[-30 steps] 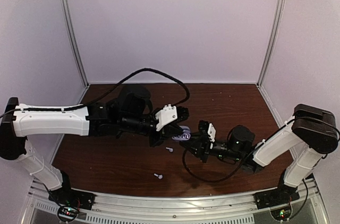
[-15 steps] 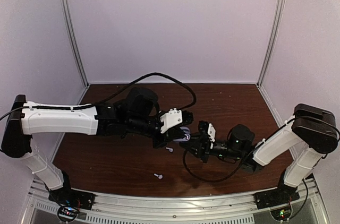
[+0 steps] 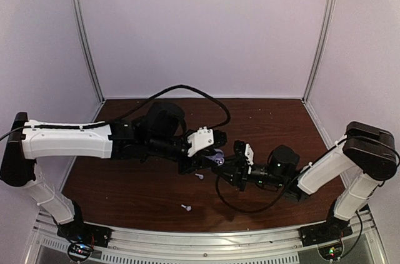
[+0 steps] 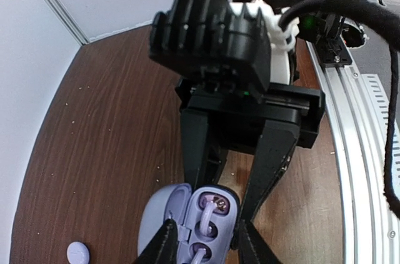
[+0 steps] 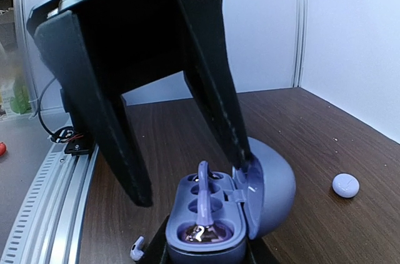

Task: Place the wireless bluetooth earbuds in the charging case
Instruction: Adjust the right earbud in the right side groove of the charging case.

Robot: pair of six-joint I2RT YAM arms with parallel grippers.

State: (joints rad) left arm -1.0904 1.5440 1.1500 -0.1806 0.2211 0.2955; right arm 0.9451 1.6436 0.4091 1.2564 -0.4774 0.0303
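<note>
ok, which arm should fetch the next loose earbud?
Left, I'd say. Right gripper is shut on the open charging case; left gripper is open and empty over it, a loose earbud close by.

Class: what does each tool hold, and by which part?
The right tool grips the open purple case by the sides of its lower half; the left tool, open, holds nothing.

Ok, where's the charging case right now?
Centre of the table in the top view: the case sits lid-open between the right fingers, with the left fingers spread just over it.
</note>
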